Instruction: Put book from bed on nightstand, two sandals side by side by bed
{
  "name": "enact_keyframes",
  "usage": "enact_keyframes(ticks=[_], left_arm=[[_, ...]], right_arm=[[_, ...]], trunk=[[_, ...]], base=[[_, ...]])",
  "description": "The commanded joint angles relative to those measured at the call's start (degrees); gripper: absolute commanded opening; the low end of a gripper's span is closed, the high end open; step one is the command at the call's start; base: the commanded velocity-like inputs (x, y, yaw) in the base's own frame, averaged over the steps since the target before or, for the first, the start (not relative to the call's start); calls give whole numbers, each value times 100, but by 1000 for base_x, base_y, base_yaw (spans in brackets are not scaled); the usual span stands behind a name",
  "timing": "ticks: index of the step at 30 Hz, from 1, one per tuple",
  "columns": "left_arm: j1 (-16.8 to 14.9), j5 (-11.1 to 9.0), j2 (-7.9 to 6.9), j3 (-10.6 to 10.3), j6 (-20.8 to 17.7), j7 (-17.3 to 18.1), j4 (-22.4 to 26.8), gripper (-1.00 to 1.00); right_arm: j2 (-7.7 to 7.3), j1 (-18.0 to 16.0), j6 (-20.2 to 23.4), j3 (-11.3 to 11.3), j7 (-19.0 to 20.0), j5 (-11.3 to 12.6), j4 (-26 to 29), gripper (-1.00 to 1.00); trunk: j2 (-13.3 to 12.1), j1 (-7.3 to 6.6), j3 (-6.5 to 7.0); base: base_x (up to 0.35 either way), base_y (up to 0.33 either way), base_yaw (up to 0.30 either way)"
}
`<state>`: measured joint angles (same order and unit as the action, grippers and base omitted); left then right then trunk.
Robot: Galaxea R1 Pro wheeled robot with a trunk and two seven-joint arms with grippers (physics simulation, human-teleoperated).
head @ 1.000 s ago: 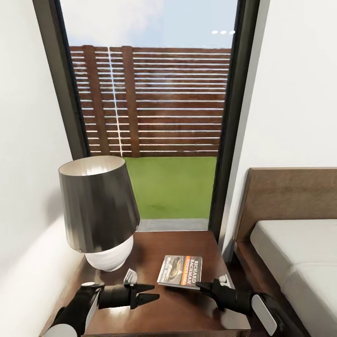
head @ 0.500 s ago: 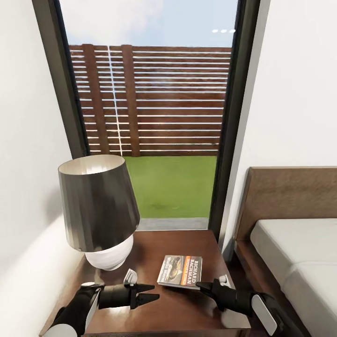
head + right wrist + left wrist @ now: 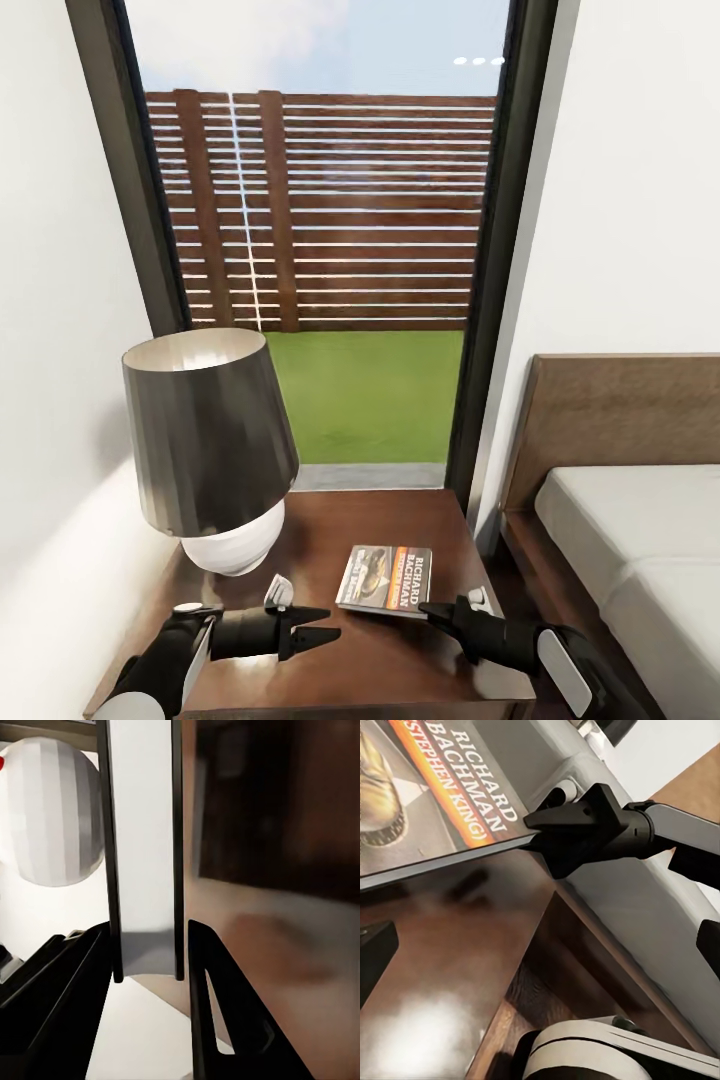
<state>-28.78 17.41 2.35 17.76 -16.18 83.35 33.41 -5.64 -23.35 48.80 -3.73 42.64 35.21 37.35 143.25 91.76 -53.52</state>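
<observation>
— Where is the book [image 3: 385,578]?

— In the air, above the front right part of the nightstand. It is held cover up, and the author's name runs along the side towards the right edge. In the left wrist view the book [image 3: 435,787] shows a dark shadow on the glossy wood under its near edge.

— Does a hand have it?

— Yes, the right gripper [image 3: 432,610]. It reaches in low over the front right corner of the nightstand and meets the book's front right corner. The right wrist view looks end-on at the book [image 3: 142,855], with pale pages between two dark covers. The fingers [image 3: 214,1005] are closed in, one against each cover, so the gripper is clamped on the book. In the left wrist view the right gripper [image 3: 540,829] has one finger above that corner and one below it.

— And the other hand?

— The left gripper [image 3: 318,624] hovers over the front left part of the nightstand, pointing towards the book but apart from it. Its jaws are spread and grip nothing.

— What else is there?

— A lamp [image 3: 210,445] with a dark shade and a round white base stands by the nightstand's left edge, behind the left gripper. The bed [image 3: 640,540] is to the right of the nightstand.
</observation>
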Motion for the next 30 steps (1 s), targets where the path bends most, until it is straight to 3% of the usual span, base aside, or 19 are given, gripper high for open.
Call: enact_keyframes(ticks=[1,8,17,20,30], left_arm=[[-4,61,10,45,-60,41,7,100],[-4,59,10,44,-60,41,7,100],[-4,58,11,45,-60,41,7,100],[-4,60,11,44,-60,41,7,100],[-4,60,11,44,-60,41,7,100]], right_arm=[[1,-3,26,-13,17,-6,0,-100],[1,-3,26,-12,20,-6,-2,-100],[1,-3,26,-12,19,-6,-2,-100],[1,-3,25,-13,19,-6,-1,-100],[1,-3,26,-10,20,-6,0,-100]], trunk=[[3,-1,-6],[8,9,-95],[8,9,-95],[12,17,-161],[12,17,-161]], base=[[0,0,0],[0,0,0],[0,0,0],[0,0,0],[0,0,0]])
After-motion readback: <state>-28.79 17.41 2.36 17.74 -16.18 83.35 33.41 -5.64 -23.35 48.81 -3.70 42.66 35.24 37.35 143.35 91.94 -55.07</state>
